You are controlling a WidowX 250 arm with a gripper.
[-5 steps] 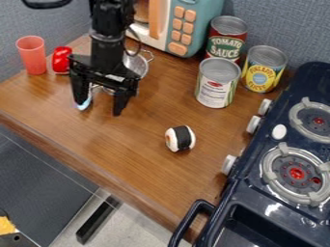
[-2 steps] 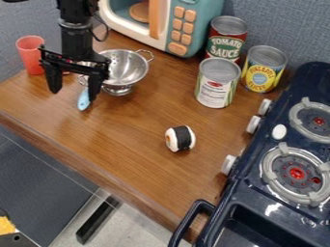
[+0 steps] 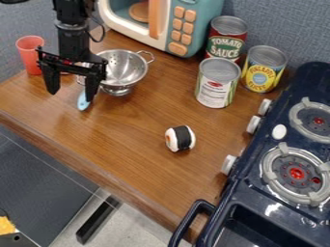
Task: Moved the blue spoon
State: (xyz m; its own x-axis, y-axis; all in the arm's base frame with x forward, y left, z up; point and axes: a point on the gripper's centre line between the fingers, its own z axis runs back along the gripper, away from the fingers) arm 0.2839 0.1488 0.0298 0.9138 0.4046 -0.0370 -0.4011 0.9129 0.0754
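At the upper left of the camera view, my gripper (image 3: 71,96) stands open above the wooden counter, its two fingers well apart. The light-blue spoon (image 3: 83,101) has its blue end on the counter beside the right finger's tip. The rest of the spoon is hidden behind the gripper. From this angle I cannot tell whether finger and spoon touch.
A metal colander (image 3: 125,70) stands just right of the gripper, and a red cup (image 3: 31,54) to its left. Farther right are three cans (image 3: 217,83), a sushi roll toy (image 3: 180,138) and the dark stove (image 3: 283,193). The toy microwave (image 3: 184,24) is behind.
The gripper has moved left, away from in front of the colander, which now shows more fully. The spoon's blue end lies where it was.
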